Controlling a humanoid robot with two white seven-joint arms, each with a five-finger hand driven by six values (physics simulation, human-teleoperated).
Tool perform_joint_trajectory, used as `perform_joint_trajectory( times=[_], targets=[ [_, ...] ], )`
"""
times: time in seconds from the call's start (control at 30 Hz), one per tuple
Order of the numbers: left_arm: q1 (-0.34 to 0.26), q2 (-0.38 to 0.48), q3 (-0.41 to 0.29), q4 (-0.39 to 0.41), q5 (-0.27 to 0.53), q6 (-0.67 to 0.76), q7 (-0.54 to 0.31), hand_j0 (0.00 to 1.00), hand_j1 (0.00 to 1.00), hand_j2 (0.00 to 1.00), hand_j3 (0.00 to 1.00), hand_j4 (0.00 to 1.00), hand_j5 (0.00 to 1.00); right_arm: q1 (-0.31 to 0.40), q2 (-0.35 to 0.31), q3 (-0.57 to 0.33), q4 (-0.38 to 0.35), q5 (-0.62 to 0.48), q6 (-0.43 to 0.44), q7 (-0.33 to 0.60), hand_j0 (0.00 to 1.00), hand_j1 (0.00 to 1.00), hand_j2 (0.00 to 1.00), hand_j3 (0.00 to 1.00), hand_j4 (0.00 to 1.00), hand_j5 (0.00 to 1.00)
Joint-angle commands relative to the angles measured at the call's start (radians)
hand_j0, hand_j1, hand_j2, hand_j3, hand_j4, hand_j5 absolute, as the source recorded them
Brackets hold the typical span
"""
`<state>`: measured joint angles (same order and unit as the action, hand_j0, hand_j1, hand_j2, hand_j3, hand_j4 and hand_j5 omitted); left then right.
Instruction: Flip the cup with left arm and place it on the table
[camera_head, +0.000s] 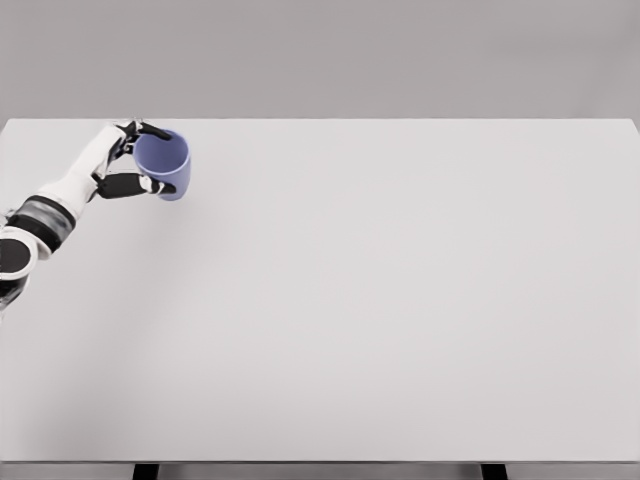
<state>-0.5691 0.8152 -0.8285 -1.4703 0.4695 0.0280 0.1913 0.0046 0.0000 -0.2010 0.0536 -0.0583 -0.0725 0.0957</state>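
The left arm (50, 205) comes in from the lower left edge of the picture and reaches up toward the far left part of the table (380, 300). The left hand (128, 165) is closed around the cup (164, 165). One dark finger (152, 130) lies over the top of the cup's rim, and another finger (140, 185) passes under the cup along its lower side, so the cup sits between them.

The cup is blue and it is tilted: its open mouth faces toward the camera and a little to the left, and the inside is visible as a blue hollow. Its bottom end points to the right and down. A soft shadow lies on the table just beside the cup's lower edge. I cannot tell if the cup touches the table or is held a little above it.

The cup is near the far left corner of the table.
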Motion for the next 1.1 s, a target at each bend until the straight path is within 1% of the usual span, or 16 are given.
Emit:
perform_joint_trajectory(
  times=[0.0,0.07,0.23,0.27,0.4,0.47,0.73,0.87,0.97,1.07],
  targets=[
    [0.005,-0.018,0.025,0.002,-0.002,0.0,0.0,0.56,0.56,0.56,0.56,0.56,0.56,0.0,0.0,0.0,0.0,0.0,0.0,-0.001,1.0,1.0,1.0,1.0,1.0,1.0],
    [0.021,-0.031,0.037,0.004,-0.003,0.001,-0.001,0.56,0.56,0.56,0.56,0.56,0.56,0.0,0.0,0.0,0.0,0.0,-0.001,-0.001,1.0,1.0,1.0,1.0,1.0,1.0],
    [0.025,-0.041,0.037,0.005,-0.003,0.001,-0.001,0.56,0.56,0.56,0.56,0.56,0.56,0.0,0.0,0.0,0.0,0.0,0.0,0.001,1.0,1.0,1.0,1.0,1.0,1.0],
    [0.025,-0.047,0.037,0.021,-0.002,0.0,-0.001,0.56,0.56,0.56,0.56,0.56,0.56,0.0,0.0,0.0,0.0,0.0,0.0,0.001,1.0,1.0,1.0,1.0,1.0,1.0],
    [0.032,-0.07,0.038,0.041,-0.003,-0.008,-0.001,0.56,0.56,0.56,0.56,0.56,0.56,0.0,0.0,0.0,0.0,0.0,-0.001,0.001,1.0,1.0,1.0,1.0,1.0,1.0],
    [0.041,-0.073,0.049,0.041,-0.002,-0.007,-0.001,0.56,0.56,0.56,0.56,0.56,0.56,0.0,0.0,0.0,0.0,0.0,0.0,-0.001,1.0,1.0,1.0,1.0,1.0,1.0],
    [0.046,-0.079,0.049,0.035,-0.002,-0.007,-0.001,0.57,0.57,0.57,0.57,0.57,0.57,0.0,0.0,0.0,0.0,0.0,0.0,0.001,1.0,1.0,1.0,1.0,1.0,1.0],
    [0.048,-0.079,0.049,0.033,-0.003,-0.007,-0.001,0.61,0.61,0.61,0.61,0.61,0.61,0.0,0.0,0.0,0.0,0.0,-0.001,-0.001,1.0,1.0,1.0,1.0,1.0,1.0],
    [0.048,-0.079,0.049,0.031,-0.003,-0.007,-0.001,0.7,0.7,0.7,0.7,0.7,0.7,0.0,0.0,0.0,0.0,0.0,-0.001,-0.001,1.0,1.0,1.0,1.0,1.0,1.0],
    [0.048,-0.079,0.049,0.031,-0.003,-0.007,-0.001,0.75,0.75,0.75,0.75,0.75,0.75,0.0,0.0,0.0,0.0,0.0,-0.001,-0.001,1.0,1.0,1.0,1.0,1.0,1.0]
  ],
)
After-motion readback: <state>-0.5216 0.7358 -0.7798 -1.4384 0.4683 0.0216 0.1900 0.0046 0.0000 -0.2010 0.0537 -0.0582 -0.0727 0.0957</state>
